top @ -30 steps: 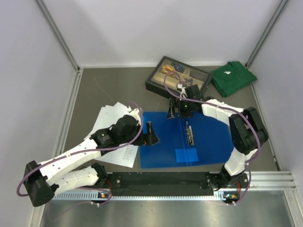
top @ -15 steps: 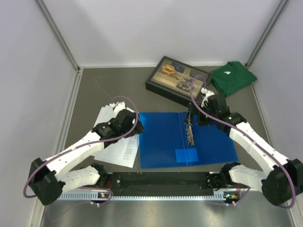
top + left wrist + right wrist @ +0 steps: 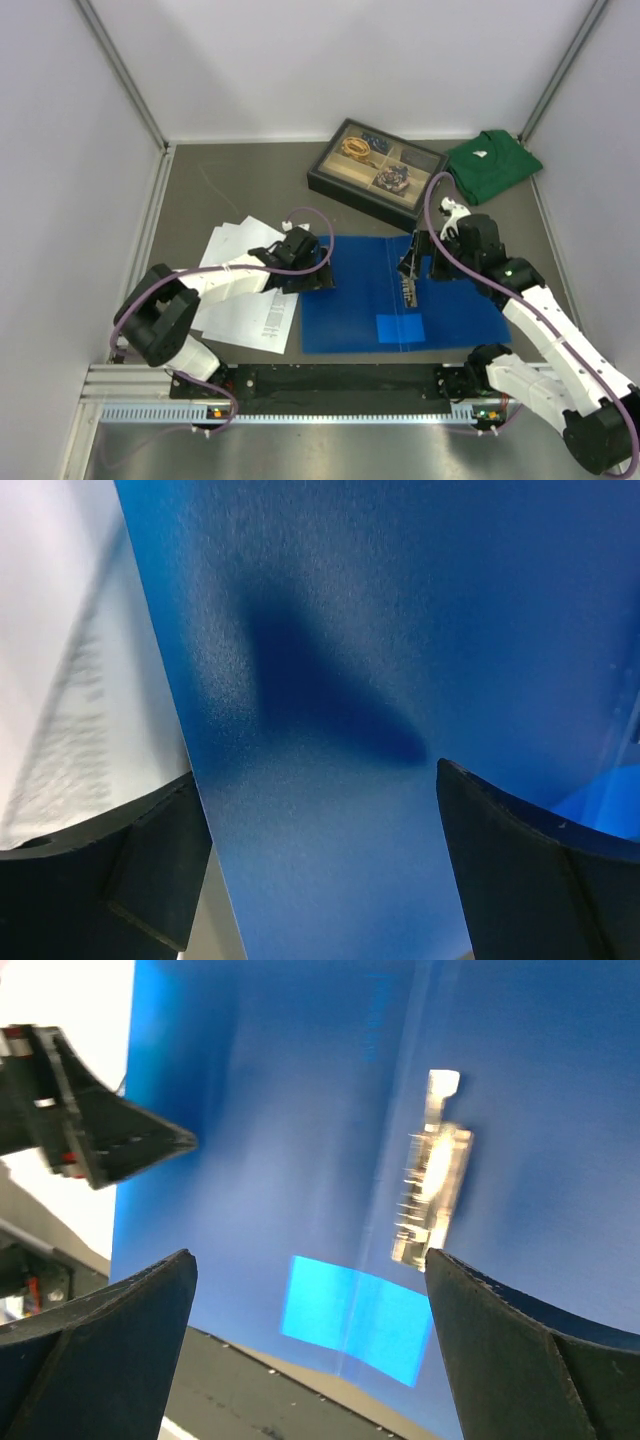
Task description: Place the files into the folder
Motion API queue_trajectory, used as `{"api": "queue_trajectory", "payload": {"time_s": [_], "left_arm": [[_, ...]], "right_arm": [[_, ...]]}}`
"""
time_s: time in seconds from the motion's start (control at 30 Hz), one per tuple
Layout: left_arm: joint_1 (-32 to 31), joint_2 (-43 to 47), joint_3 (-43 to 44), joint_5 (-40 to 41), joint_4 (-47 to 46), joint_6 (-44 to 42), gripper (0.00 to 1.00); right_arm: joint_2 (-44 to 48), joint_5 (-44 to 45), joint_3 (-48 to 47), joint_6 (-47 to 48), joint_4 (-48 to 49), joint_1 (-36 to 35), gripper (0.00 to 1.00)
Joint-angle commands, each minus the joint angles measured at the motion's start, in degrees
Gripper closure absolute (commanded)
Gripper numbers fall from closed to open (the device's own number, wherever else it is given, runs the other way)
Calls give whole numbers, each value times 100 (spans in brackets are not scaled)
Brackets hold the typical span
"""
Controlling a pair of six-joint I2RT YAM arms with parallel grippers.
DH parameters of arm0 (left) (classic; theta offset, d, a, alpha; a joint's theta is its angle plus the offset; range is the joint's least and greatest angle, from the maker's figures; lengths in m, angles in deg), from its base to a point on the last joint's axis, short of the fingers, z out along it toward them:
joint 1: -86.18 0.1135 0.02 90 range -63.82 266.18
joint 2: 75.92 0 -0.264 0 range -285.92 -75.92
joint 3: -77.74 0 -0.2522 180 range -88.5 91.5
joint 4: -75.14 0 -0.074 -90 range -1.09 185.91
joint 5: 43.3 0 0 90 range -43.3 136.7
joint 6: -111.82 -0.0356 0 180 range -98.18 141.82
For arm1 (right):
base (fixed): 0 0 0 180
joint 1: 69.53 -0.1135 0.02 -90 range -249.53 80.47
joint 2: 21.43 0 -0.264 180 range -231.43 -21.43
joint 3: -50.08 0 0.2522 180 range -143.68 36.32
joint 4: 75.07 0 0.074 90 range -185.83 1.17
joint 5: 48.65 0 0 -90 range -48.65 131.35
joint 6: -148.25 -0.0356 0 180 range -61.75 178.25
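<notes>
Left tool (image 3: 318, 274) hangs with its jaws spread over the left edge of the folder (image 3: 455, 300), which lies open and flat on the counter (image 3: 250, 190). The right tool (image 3: 410, 262), also spread, hovers above the clip (image 3: 408, 292) at the spine. The files (image 3: 240, 305) lie loose just beside that left edge, outside the folder. Best practice would be to pinch the whole stack at one edge, keep it level, and slide it onto the open page without snagging the clip.

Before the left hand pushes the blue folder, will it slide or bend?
The folder probably slides easily, since it lies flat on the table. It looks thin, so lifting one edge would likely make it flex.
</notes>
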Motion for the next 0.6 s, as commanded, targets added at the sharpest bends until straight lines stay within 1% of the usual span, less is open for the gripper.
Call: {"api": "queue_trajectory", "payload": {"time_s": [0.0, 0.1, 0.27, 0.33, 0.4, 0.47, 0.57], "left_arm": [[-133, -358, 179, -703, -1028, 73, 9], [-203, -455, 214, -739, -1082, 152, 9], [-282, -386, 215, -818, -1310, 363, 7], [-300, -394, 179, -1002, -1512, 433, 7], [-326, -482, 170, -1090, -1591, 582, 9], [-388, -517, 48, -1108, -1898, 819, 11], [-502, -412, -181, -915, -2188, 1241, 12]], "right_arm": [[-5, -402, 135, -389, 408, 11, 5], [-49, -315, 276, -591, 628, -172, 5], [-330, -245, 180, -741, 804, -331, 5], [-392, -227, 127, -793, 848, -375, 5], [-454, -183, 83, -855, 874, -411, 5], [-471, -200, 39, -881, 918, -411, 5], [-506, -200, -5, -908, 927, -437, 5]]}}
